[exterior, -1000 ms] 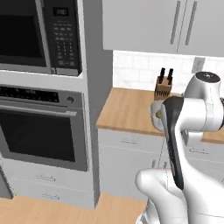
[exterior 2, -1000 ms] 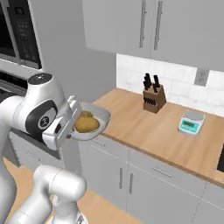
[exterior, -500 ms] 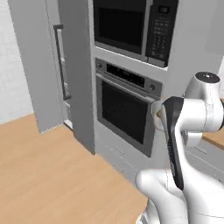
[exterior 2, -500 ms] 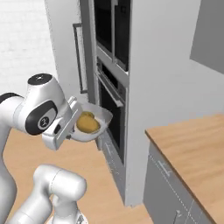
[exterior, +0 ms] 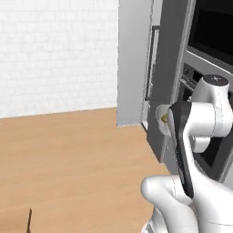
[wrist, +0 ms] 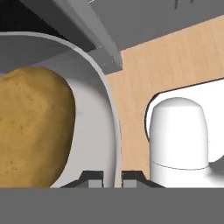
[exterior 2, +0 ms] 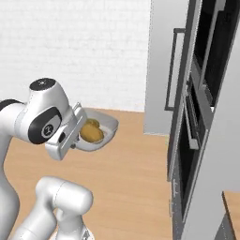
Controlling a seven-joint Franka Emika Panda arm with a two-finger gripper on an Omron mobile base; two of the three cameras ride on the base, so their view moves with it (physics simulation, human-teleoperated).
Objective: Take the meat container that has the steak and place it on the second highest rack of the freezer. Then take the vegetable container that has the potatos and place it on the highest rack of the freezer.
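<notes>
The gripper [wrist: 112,177] is pinched narrowly on the rim of the vegetable container [exterior 2: 106,127], holding it level in the air above the wooden floor [exterior 2: 126,178]. The potatos [exterior 2: 91,133] lie inside the dish. The freezer [exterior 2: 166,65], a tall grey cabinet with a dark bar handle [exterior 2: 169,70], stands well apart beyond the container, beside the built-in oven [exterior 2: 193,140].

potatos [exterior 2: 92,133] in vegetable container [exterior 2: 107,126], hand-held
</notes>
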